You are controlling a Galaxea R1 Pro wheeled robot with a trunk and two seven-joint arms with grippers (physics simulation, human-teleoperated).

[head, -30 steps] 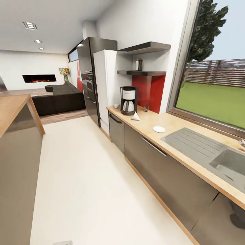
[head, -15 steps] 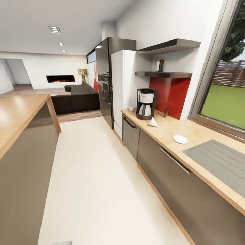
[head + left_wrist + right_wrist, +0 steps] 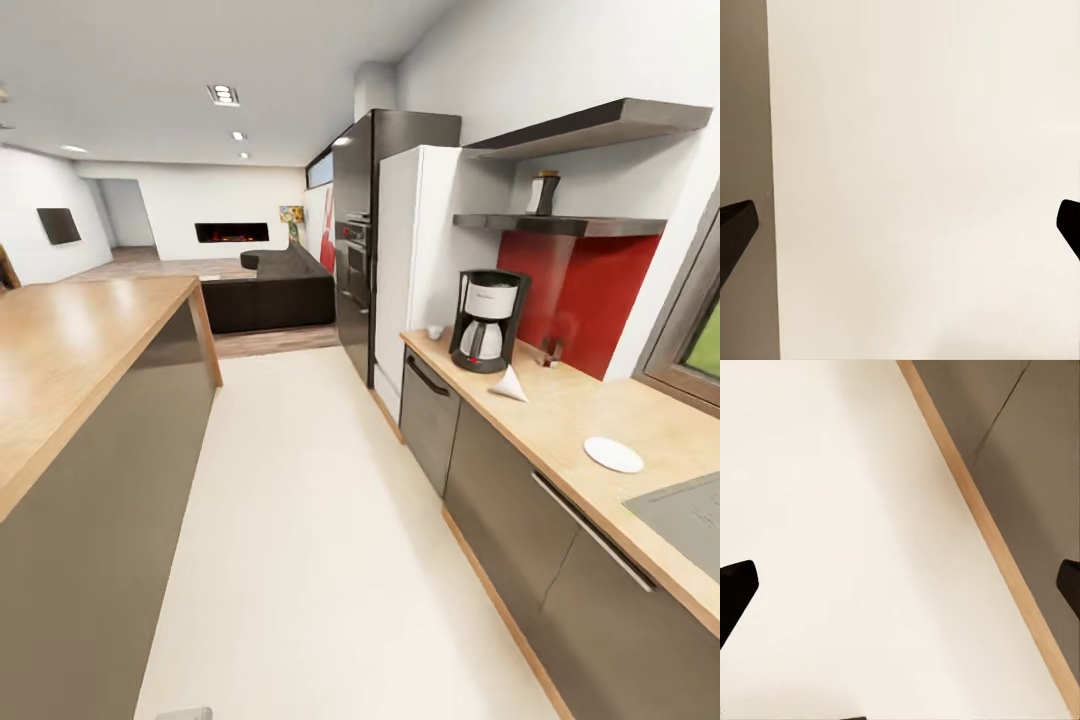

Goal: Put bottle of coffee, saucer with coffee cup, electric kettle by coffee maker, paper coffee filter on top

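— Looking along the right-hand table [image 3: 560, 420], what stands on it?
— At its far end stands the coffee maker [image 3: 487, 320], black with a pale upper body and a small red switch at its base. Some dark lettering sits on the pale part, too blurred to read. Near it, on the side toward the camera, lies the paper coffee filter [image 3: 509, 385], a white cone on its side. Nearer still, well apart from both, the saucer [image 3: 613, 454] lies flat on the wood. A small white coffee cup [image 3: 434, 331] sits at the end by the white fridge [image 3: 420, 260].
— And the bottle of coffee [image 3: 543, 194]?
— On the kitchen shelf [image 3: 560, 225], above the red wall panel [image 3: 575, 295].
— The jaws?
— Left gripper [image 3: 900, 225]: spread wide, dark tips at opposite edges of the wrist view, nothing between them but pale floor [image 3: 922, 180]. Right gripper [image 3: 900, 585]: likewise wide and empty, over floor and a wooden plinth strip [image 3: 982, 521] below a grey cabinet front [image 3: 1035, 450].
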